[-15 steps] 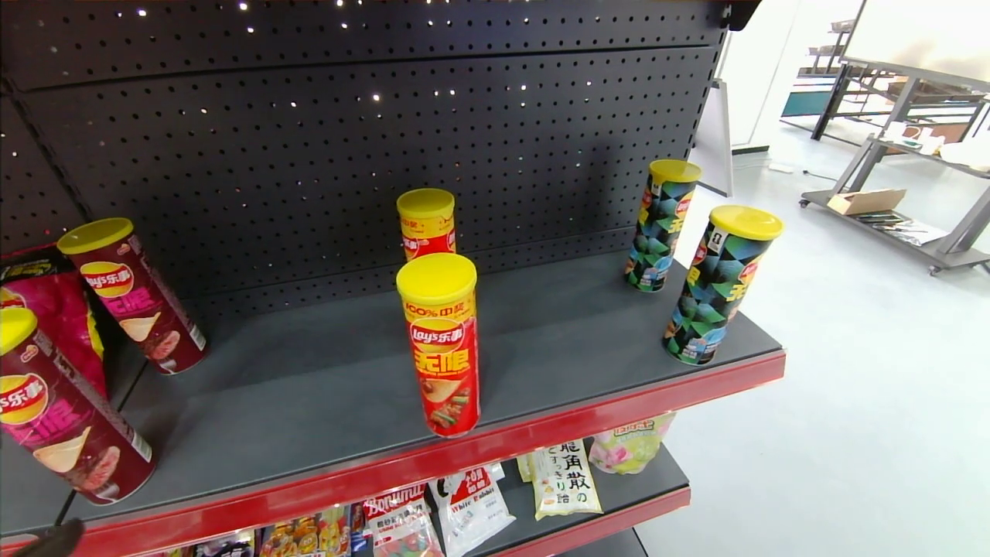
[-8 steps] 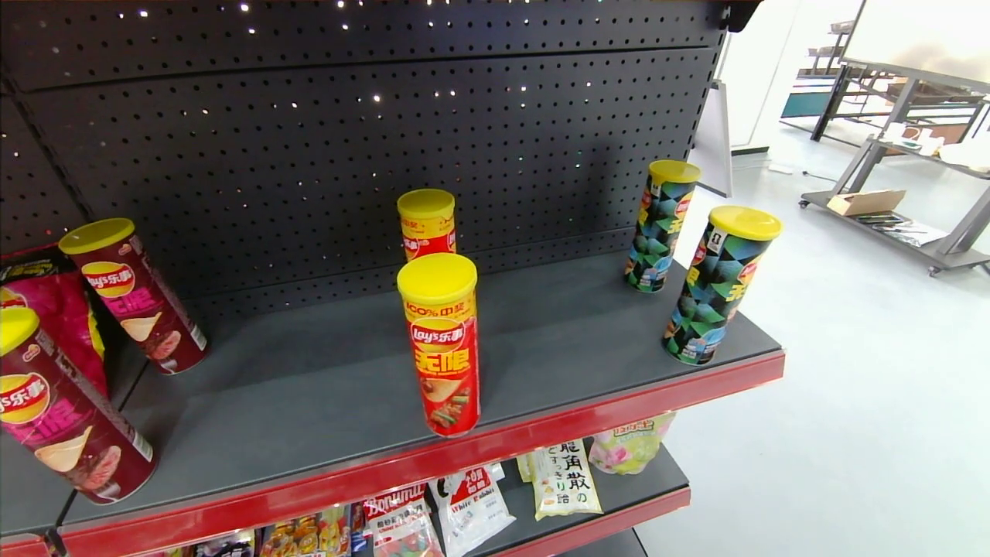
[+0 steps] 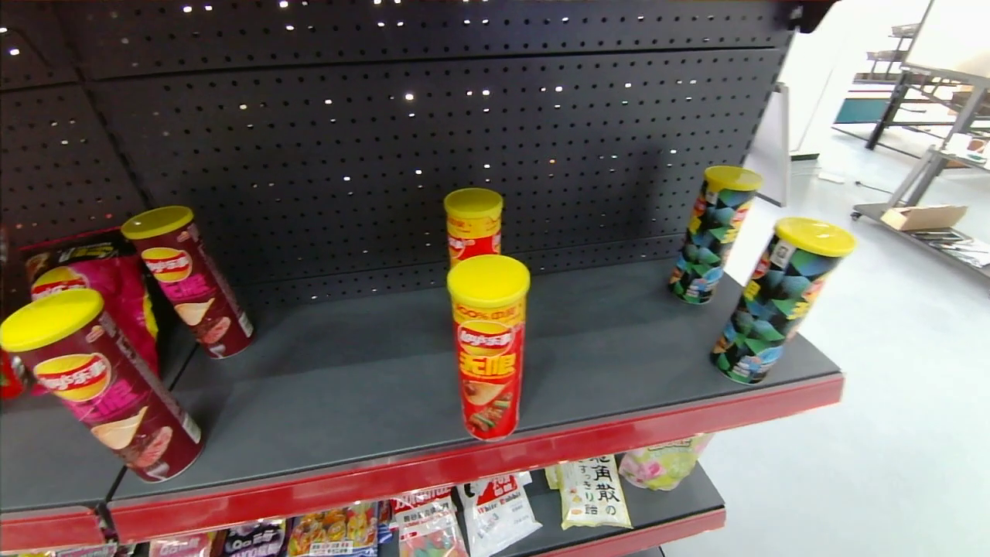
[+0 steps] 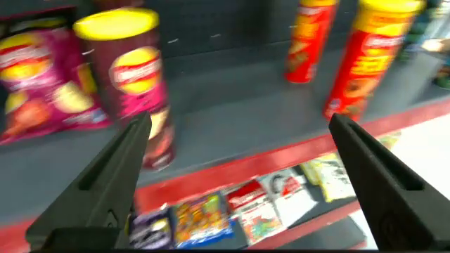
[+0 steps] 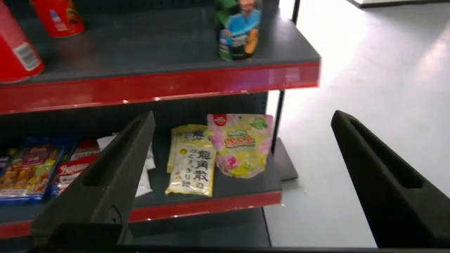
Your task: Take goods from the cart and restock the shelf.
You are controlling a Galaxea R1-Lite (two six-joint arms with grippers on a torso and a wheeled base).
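The dark shelf board with a red front edge carries two red cans in the middle, two maroon cans at the left, and two dark patterned cans at the right. All have yellow lids. My left gripper hangs open in front of the shelf edge, facing a maroon can and a red can, with nothing between its fingers. My right gripper is open and empty, lower, below a patterned can.
Pink chip bags lean behind the maroon cans. A lower shelf holds snack packs. Right of the shelf end lies open grey floor, with metal racks far back.
The whole head picture has shifted to the right, so the camera has moved. The cans stand as before. A dark tip at the lower left edge has dropped out of the head view.
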